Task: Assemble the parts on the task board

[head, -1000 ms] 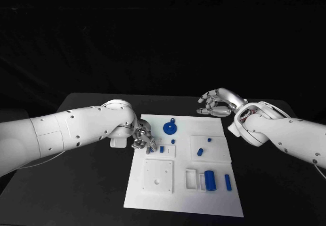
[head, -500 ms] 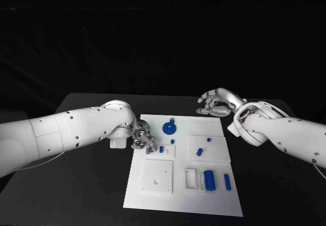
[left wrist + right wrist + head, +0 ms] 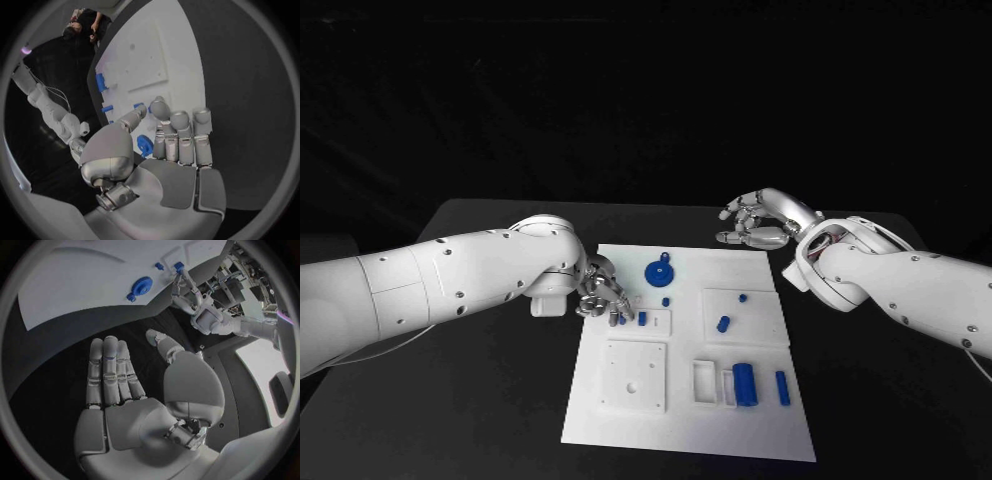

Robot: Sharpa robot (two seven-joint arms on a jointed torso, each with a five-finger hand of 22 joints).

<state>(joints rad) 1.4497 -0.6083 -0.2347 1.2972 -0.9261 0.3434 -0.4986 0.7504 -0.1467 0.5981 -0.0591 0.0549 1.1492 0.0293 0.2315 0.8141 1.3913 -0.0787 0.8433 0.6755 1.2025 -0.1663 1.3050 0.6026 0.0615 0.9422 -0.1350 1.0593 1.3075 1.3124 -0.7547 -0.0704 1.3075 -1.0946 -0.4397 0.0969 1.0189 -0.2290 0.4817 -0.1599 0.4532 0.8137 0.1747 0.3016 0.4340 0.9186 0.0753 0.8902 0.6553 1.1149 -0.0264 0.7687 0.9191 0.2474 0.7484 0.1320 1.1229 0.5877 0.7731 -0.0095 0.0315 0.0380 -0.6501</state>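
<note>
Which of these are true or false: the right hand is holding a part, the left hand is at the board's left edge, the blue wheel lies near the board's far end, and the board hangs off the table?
1. The right hand holds a part. False: it hovers beyond the board's far right corner with fingers apart and nothing in them.
2. The left hand is at the left edge of the board. True.
3. The blue wheel lies near the board's far end. True.
4. The board hangs off the table. False: it lies wholly on the black tabletop.
</note>
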